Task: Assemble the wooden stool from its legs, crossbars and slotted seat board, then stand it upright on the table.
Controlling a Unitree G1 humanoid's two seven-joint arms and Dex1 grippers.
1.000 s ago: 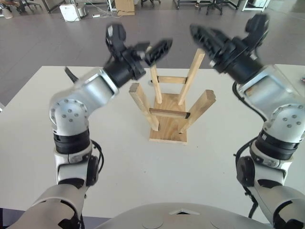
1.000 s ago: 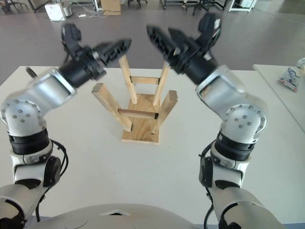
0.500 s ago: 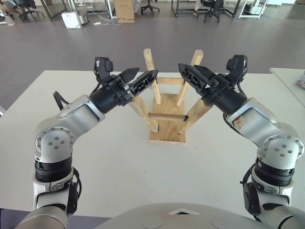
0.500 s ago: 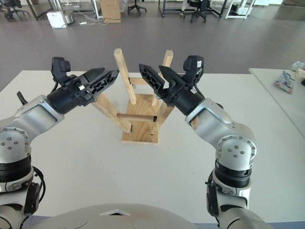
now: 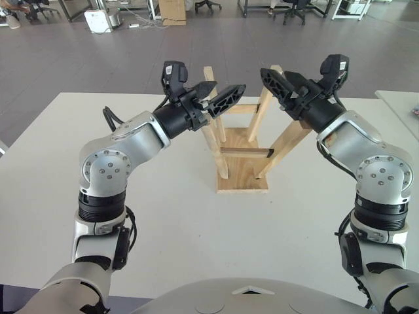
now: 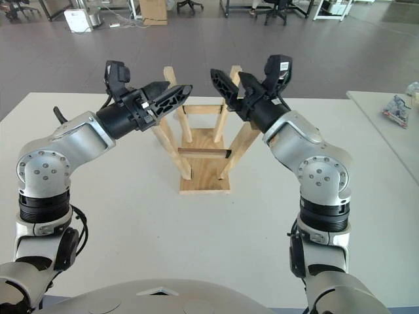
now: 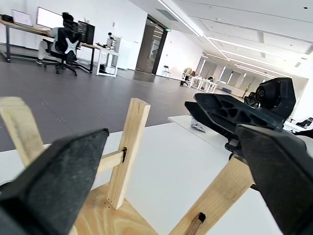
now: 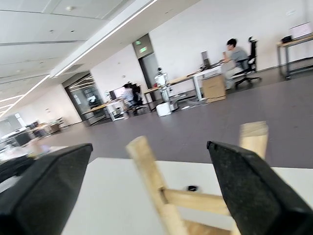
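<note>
Stool (image 5: 242,154) stood upside down on the bench (image 5: 163,216), directly between the two hands. Left hand (image 5: 226,99) and right hand (image 5: 275,75) were both spread open, gripping nothing, level with its upturned leg tops.

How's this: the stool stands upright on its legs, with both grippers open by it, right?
No. The stool is upside down, seat flat on the table, legs up, as the right eye view shows. The left gripper and right gripper are open by it.
</note>
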